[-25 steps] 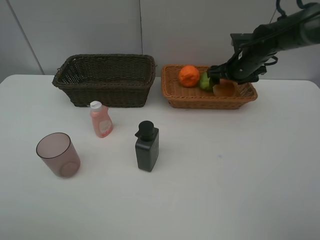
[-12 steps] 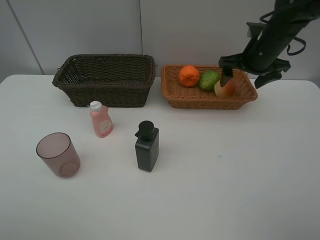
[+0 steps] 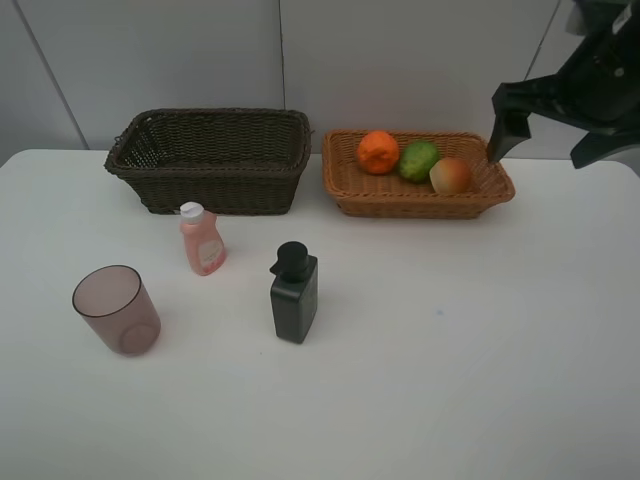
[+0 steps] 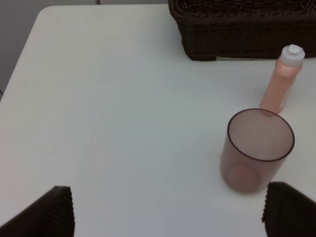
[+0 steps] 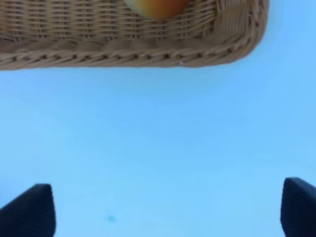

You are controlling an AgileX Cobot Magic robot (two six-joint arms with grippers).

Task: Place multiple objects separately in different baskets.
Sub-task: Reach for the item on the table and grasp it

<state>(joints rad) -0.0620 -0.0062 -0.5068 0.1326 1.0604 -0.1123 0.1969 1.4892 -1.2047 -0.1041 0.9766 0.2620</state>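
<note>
The light orange-tan basket [image 3: 420, 205] holds the orange [image 3: 378, 152], the green oval fruit [image 3: 419, 160] and the red-orange fruit [image 3: 451, 176]. The dark brown basket [image 3: 210, 160] stands to its left. The pink bottle [image 3: 202, 240], the dark grey pump bottle [image 3: 294, 293] and the mauve cup [image 3: 117, 309] stand on the table. My right gripper [image 3: 545, 140] is open and empty, above the table in front of the light basket's right end. The right wrist view shows that basket's edge [image 5: 133, 54] and the red-orange fruit [image 5: 155, 6]. My left gripper [image 4: 173, 217] is open, near the cup [image 4: 259, 148] and the pink bottle [image 4: 284, 79].
The white table [image 3: 450, 350] runs wide in front of the baskets. A grey wall stands close behind them. The dark basket [image 4: 242, 29] also shows in the left wrist view. My left arm is out of the exterior view.
My right gripper has let go of the red-orange fruit in the light basket, then risen and drawn back to the right. The fruit now lies free beside the green one.
</note>
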